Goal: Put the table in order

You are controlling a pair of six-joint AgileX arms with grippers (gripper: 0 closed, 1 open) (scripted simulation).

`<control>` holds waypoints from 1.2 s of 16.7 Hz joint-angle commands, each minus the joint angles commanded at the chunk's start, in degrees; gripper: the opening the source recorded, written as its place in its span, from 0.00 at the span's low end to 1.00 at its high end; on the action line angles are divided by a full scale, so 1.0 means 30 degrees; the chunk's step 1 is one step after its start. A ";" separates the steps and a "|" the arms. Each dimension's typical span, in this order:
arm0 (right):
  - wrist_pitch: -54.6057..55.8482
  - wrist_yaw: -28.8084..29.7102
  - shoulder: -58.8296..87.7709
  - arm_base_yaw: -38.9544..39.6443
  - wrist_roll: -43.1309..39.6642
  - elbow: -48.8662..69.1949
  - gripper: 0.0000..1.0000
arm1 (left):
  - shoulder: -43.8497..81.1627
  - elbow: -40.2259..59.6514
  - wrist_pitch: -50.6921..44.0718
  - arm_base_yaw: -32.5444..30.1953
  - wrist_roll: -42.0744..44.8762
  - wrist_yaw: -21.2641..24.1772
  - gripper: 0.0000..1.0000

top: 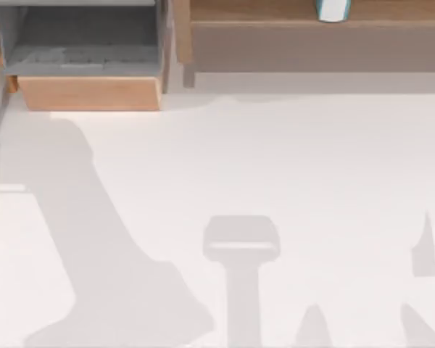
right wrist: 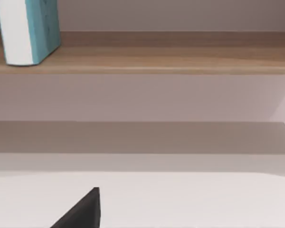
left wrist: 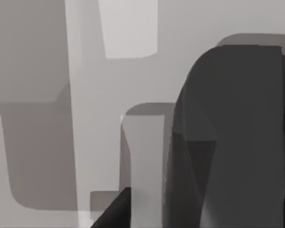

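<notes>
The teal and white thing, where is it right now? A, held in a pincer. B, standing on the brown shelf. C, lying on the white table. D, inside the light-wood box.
B: the teal and white thing stands upright on the brown shelf, at the top view's far edge right of the box, above the table.

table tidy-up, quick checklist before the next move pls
1. Plain white tabletop: no loose item seen on the part in the top view, only shadows. Ok.
2. Teal-and-white upright object: stands on the long brown wooden shelf at the back right. Ok.
3. Light-wood box with grey inside: at back left, open, nothing visible in it. Ok.
4. Left gripper: dark parts close to the left wrist camera, position unclear. Cannot tell.
5. Right gripper: a dark tip over the tabletop, facing the shelf. Cannot tell.
</notes>
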 joint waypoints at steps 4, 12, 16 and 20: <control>0.0000 0.0000 0.0000 0.0000 0.0000 0.0000 1.00 | 0.0000 0.0000 0.0000 0.0000 0.0000 0.0000 0.32; 0.0000 0.0000 0.0000 0.0000 0.0000 0.0000 1.00 | 0.0000 0.0000 0.0000 0.0000 0.0000 0.0000 0.00; 0.0000 0.0000 0.0000 0.0000 0.0000 0.0000 1.00 | 0.0000 0.0000 0.0000 0.0000 0.0000 0.0000 0.00; 0.0000 0.0000 0.0000 0.0000 0.0000 0.0000 1.00 | -0.0548 -0.0220 -0.0081 0.0083 0.0205 -0.0071 0.00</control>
